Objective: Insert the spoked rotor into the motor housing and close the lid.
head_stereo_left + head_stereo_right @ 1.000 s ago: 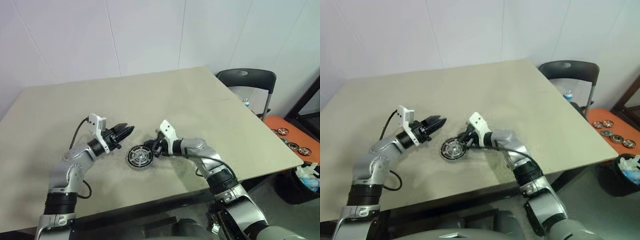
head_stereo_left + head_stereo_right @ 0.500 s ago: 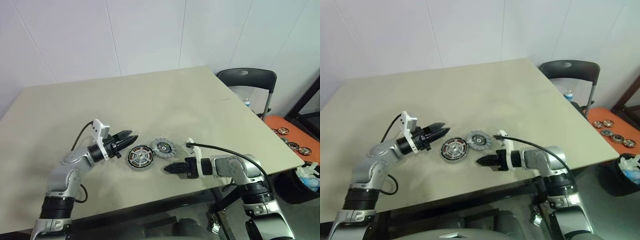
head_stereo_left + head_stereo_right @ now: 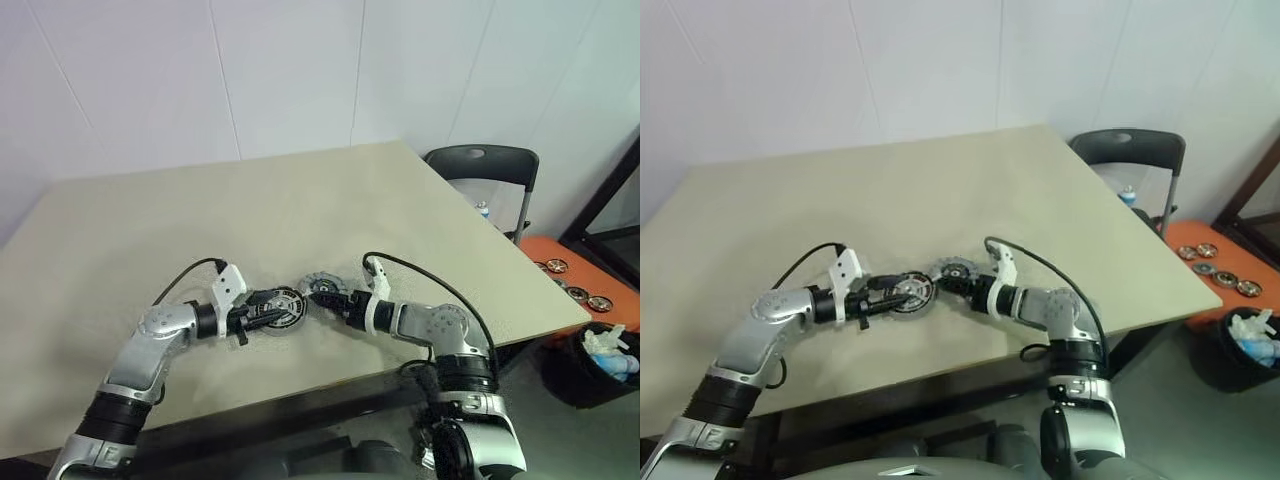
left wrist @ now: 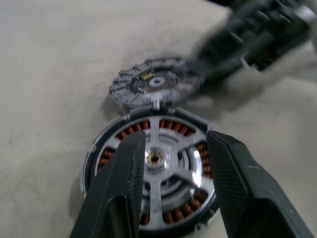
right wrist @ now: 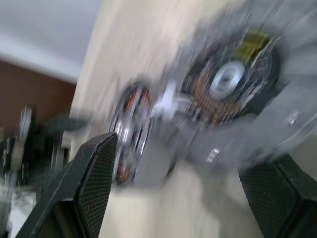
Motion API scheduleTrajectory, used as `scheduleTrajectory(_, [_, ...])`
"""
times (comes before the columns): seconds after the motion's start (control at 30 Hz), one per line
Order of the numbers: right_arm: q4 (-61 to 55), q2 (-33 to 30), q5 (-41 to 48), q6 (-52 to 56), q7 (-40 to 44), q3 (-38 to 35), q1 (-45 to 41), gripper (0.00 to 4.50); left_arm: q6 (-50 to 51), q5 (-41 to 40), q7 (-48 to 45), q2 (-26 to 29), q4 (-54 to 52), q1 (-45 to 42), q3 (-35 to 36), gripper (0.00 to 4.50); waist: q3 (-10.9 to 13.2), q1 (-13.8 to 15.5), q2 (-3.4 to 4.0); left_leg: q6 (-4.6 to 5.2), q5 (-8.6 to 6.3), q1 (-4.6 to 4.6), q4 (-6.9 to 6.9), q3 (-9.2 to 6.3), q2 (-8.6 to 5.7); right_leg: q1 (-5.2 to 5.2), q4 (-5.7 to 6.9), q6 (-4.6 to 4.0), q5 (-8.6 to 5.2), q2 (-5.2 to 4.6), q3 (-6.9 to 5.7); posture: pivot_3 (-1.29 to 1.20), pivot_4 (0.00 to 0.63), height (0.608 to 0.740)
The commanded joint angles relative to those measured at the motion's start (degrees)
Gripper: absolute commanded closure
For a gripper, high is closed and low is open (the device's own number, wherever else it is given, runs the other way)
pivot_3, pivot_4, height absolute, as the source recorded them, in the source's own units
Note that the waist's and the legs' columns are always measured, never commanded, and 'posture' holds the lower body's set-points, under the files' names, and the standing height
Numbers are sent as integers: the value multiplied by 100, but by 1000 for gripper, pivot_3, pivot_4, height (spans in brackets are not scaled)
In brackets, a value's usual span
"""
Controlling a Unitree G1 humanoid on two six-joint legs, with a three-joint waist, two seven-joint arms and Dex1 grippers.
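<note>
Silver-grey, the flat notched metal lid [image 4: 151, 85] is lain just beyond the copper-wound round housing [image 4: 154, 171] bracketed by the left fingers [image 4: 130, 163], parted, nearer the right fingers [image 5: 96, 171], spread wide

Both head views look forward and down from above the near edge of the surface [image 3: 300, 200], sharing its whole top. Each wrist view sits low and close, looking along its own end effector at the motor housing [image 4: 153, 173]; both share that housing.
</note>
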Motion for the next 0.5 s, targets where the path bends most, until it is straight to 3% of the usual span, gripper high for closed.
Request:
scheduleTrajectory(0.03, [252,202,-136,-793,-520,-264,-232,691,-137,259,-38,112,79,-125,-126,2458,-7,0,-12,0,2,3,2,0,0,-13,13,1,1,1,1,0,0,740])
scheduleTrajectory(0.17, [454,441,-115,-1337,-590,-199,-415,691,-250,495,12,114,330,-180,-220,2458,-18,-6,-29,-37,56,5,24,8,-2,-48,101,-27,83,10,24,0,0,740])
scheduleTrajectory(0.33, [451,415,-107,-1548,-457,18,-448,2322,-281,513,37,60,426,-218,-215,2458,-22,-22,-28,-32,53,-52,-23,9,-3,-123,98,-37,92,8,30,0,0,740])
scheduleTrajectory(0.4, [433,352,-174,-1614,-388,157,-440,3045,-303,524,71,46,462,-232,-200,2808,-24,-26,-29,-32,53,-107,-14,13,-8,-178,104,-38,95,1,35,0,0,740])
scheduleTrajectory(0.5, [299,197,-418,-1719,-154,652,-395,4042,-364,538,160,30,533,-258,-135,3628,-25,-27,-31,-32,53,-103,-10,16,-9,-171,101,-42,99,-2,37,0,0,740])
